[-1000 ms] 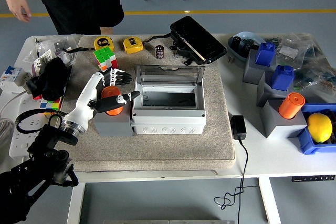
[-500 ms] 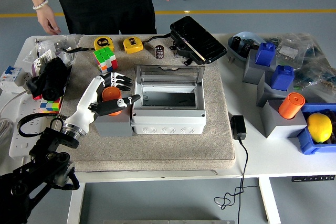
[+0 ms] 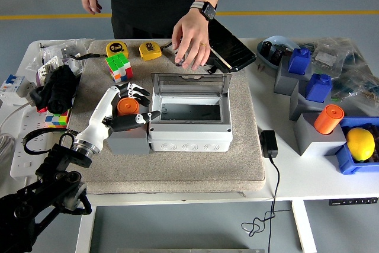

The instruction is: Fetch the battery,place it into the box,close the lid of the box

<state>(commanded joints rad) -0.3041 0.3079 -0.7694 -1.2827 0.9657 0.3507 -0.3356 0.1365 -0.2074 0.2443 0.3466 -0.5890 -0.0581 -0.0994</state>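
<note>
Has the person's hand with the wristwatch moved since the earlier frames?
Yes. The person's hand with the wristwatch has come down over the table's far side, now just beyond the open grey plastic box, covering the small black battery there.

Box (image 3: pixel 189 124) mid-mat (image 3: pixel 237 158), lid (image 3: pixel 189 85) raised behind it. Battery (image 3: pixel 127 107) on block (image 3: pixel 125 139) just left of box, left hand (image 3: pixel 131 109) around it. Person's hand (image 3: pixel 190 38) behind box. Tape measures (image 3: pixel 134 49) back left. Bins (image 3: pixel 308 96) far right
</note>
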